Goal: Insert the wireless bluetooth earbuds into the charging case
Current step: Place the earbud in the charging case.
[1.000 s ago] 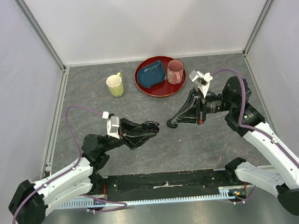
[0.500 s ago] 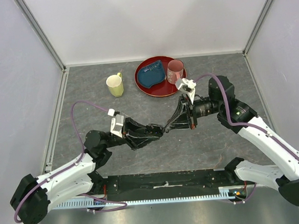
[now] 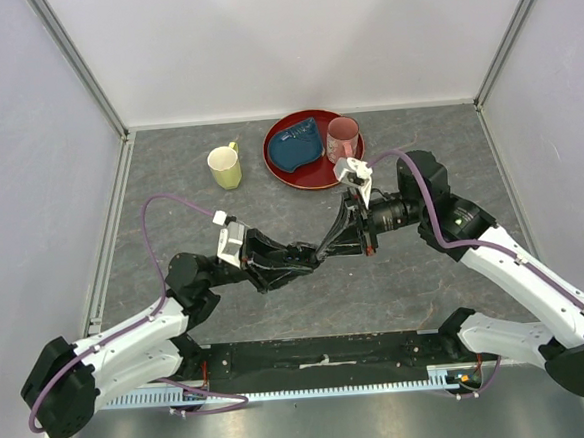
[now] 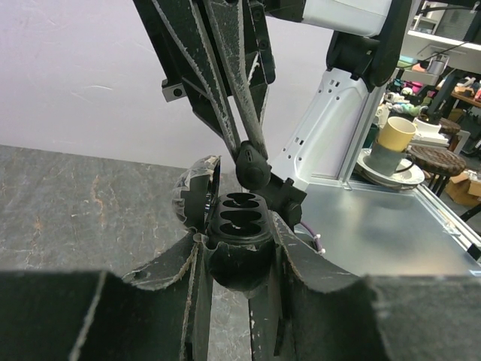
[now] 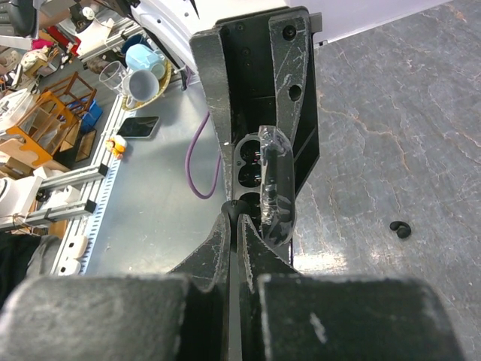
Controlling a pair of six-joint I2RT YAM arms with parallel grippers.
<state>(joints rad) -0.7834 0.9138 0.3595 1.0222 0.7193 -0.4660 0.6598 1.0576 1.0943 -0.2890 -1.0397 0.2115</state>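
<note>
Left arm (image 3: 131, 351): stretched low, inward; left fingers (image 4: 169, 267) clamp open case (image 4: 239, 226) at mid-counter.
Right arm (image 3: 521, 268): angled down to meet it; right fingers (image 5: 207, 259) pinch one earbud (image 4: 253, 167) just above the sockets.
Loose earbud (image 5: 403, 230): on counter (image 5: 376, 113).
Earbuds likely light, hard, slick, easily dropped; best gripped across the body.

arms (image 3: 131, 351): white shells, black joints | cables (image 3: 160, 197): thin, purple | jaws: black, scratched
</note>
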